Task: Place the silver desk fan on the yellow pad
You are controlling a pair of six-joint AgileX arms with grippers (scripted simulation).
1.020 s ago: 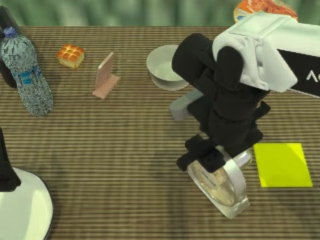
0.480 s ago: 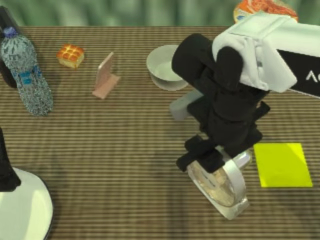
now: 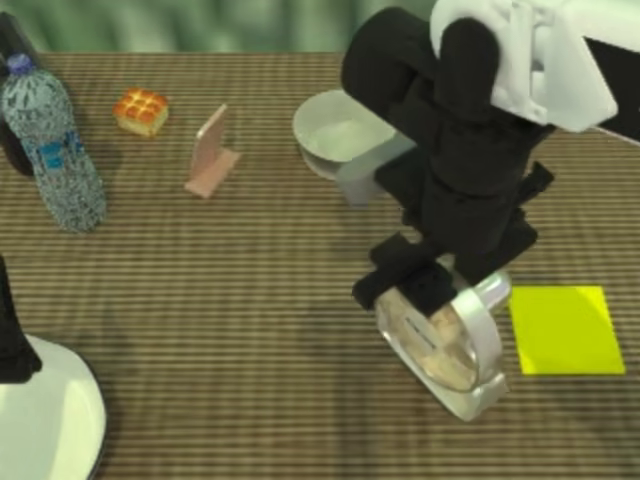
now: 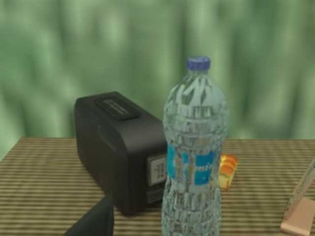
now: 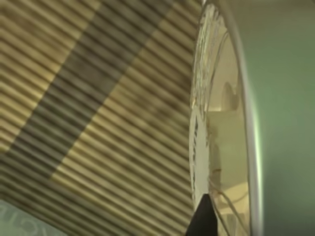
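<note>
From above, we see our right gripper (image 3: 432, 292) clamped on the top of the silver desk fan (image 3: 445, 350), which stands tilted just to the left of the yellow pad (image 3: 565, 329), close to the pad's left edge but not on it. Taking the pad as our mark, the pale bowl (image 3: 335, 133) lies well up and to the left of it, partly behind our right arm; farther left stand a pink phone stand (image 3: 211, 153), a small bread roll (image 3: 141, 110) and a water bottle (image 3: 52, 150). Our left arm (image 3: 15, 350) sits parked far to the left of the pad, at the table's near left corner, and we cannot tell how its gripper stands. In the left wrist view we see the water bottle upright before a black box (image 4: 121, 147) on the striped table (image 4: 39, 187). In the right wrist view the fan's silver ring and beige face fill the right side of the frame, with one dark fingertip (image 5: 203, 216) against the face.
</note>
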